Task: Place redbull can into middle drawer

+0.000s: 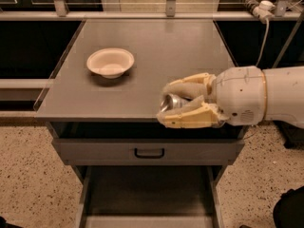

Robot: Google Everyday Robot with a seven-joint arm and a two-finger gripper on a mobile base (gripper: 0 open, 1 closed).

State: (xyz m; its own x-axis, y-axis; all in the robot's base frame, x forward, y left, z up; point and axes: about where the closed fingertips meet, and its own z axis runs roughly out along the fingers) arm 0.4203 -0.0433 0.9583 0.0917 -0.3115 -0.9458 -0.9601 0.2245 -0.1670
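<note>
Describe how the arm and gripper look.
The gripper, at the table's front edge, has two chunky cream-yellow fingers. The arm is smooth, white and rounded, with a thin yellowish seam ring.

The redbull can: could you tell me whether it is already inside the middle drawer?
No, the redbull can is clamped in the gripper at the tabletop's front edge, above the open middle drawer.

At the front edge of the countertop (156, 56), the gripper (165, 104) is covering most of the redbull can (173, 100). The picture's bottom edge is cutting off the middle drawer (147, 194).
</note>
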